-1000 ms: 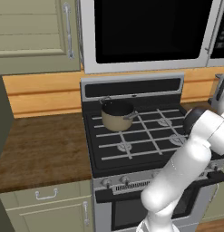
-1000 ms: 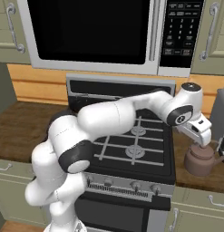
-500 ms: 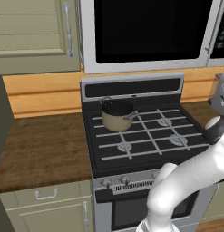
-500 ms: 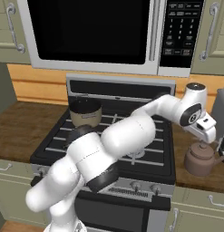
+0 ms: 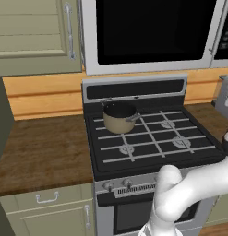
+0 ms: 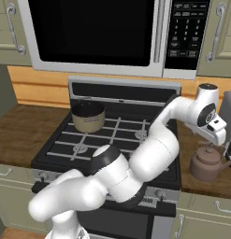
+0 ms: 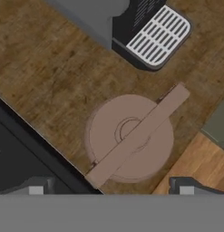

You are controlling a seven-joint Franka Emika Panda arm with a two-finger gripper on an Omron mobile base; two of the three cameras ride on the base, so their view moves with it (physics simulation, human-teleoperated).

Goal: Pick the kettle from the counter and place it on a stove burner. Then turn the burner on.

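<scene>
On the stove's back left burner sits a tan saucepan [image 6: 88, 116], while the kettle [image 6: 208, 163] stands on the surface [image 6: 215, 184] right of the stove, near its front edge and just beside the cooktop's edge. The pincer [image 6: 219, 132] hangs straight above the kettle [image 7: 130, 138], a little apart from it. Seen from the hand, the kettle's flat handle [image 7: 138, 136] runs as a diagonal bar across the round lid, and the two fingertips [image 7: 37, 188] stand spread wide, holding nothing. The kettle is squat, rounded and reddish-brown, so I judge the coming move a straight descent with the fingers astride that handle.
</scene>
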